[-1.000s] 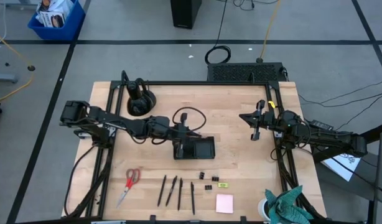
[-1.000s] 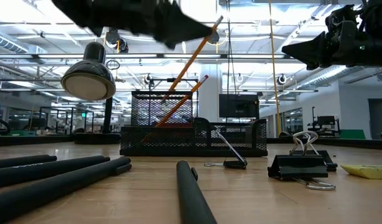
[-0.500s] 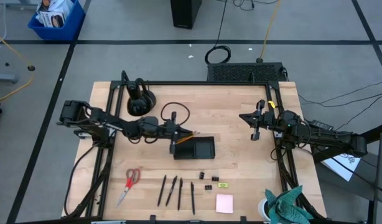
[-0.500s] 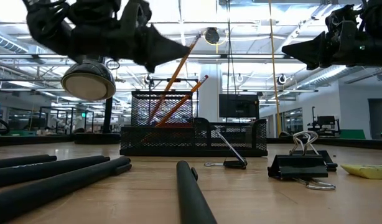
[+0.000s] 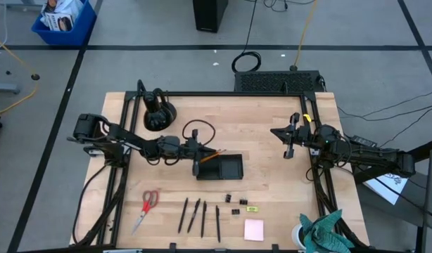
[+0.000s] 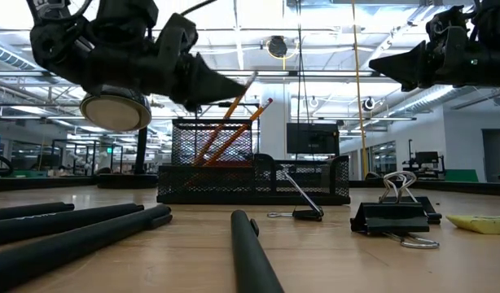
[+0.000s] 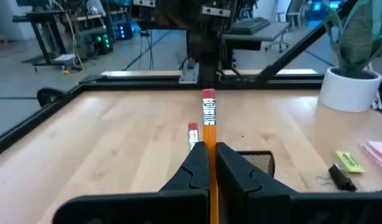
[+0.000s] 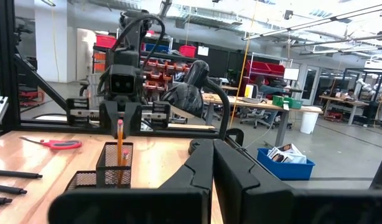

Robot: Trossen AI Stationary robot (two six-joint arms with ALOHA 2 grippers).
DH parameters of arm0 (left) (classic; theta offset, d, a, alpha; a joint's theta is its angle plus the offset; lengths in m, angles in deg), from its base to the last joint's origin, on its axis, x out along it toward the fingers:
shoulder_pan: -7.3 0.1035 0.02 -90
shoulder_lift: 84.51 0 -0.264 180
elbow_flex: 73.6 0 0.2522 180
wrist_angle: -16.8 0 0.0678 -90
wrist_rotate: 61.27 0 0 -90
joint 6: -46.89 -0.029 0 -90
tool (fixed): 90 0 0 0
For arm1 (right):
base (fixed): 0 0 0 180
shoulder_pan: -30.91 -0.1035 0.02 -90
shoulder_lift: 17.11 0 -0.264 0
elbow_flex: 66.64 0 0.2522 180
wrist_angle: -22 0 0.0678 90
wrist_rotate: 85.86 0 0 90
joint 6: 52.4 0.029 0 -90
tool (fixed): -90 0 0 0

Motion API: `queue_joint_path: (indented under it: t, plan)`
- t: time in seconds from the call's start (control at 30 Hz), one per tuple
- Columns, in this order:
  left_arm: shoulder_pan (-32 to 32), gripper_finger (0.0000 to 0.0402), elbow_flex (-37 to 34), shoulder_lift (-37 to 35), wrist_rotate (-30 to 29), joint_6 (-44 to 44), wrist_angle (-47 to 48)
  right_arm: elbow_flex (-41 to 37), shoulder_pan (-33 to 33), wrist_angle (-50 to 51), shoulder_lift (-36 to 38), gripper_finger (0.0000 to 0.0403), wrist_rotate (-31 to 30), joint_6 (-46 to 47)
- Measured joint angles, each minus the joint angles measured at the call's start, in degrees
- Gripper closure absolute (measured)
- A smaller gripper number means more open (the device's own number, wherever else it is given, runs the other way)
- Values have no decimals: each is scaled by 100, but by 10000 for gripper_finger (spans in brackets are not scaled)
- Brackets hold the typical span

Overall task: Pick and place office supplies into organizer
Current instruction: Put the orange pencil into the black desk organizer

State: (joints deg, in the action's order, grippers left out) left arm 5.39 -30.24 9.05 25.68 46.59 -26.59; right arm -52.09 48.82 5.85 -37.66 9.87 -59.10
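So you're mid-way through stowing pencils. Your left gripper [image 5: 195, 167] sits just at the left end of the black wire-mesh organizer tray [image 5: 227, 167] in the middle of the light wood worktop [image 5: 258, 126]. From the left wrist camera its fingers [image 7: 194, 171] look pressed together with an orange pencil with a pink eraser [image 7: 208, 134] right between them, so I'd call that fingers closed on the pencil. A second orange pencil [image 7: 192, 134] is already standing in the tall cup part of the tray, leaning.

Next move, I'd guess: let go once the pencil's tip is seated in the cup, then lift clear without dragging either pencil out. After that there's plenty waiting along the front edge: red-handled scissors [image 5: 146, 208], four thin black pens [image 5: 200, 214], tiny black binder clips [image 5: 235, 202], a small yellow-green piece [image 5: 252, 208] and a square pink notepad [image 5: 254, 229].

Your right gripper [image 5: 288, 145] is parked out over the right side, well apart from everything, fingers closed on nothing.

Hard to tell: the pencil's lower end is hidden behind the fingers, so you can't see whether it's bottomed out in the cup. Also can't count the clips properly from overhead.
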Motion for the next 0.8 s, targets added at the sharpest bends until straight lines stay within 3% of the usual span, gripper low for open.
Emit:
queue_joint_path:
  t: [0.2, 0.57, 0.8]
  plan:
    - [2, 382, 122, 462, -175, 49, -83, 2, 0, -2, -15, 399, -12, -14]
    - [2, 375, 163, 577, -153, 351, 1, 2, 0, -26, -118, 399, 0, -15]
    - [2, 315, 163, 577, 6, 430, -1, 2, 0, -26, -127, 399, 2, -15]
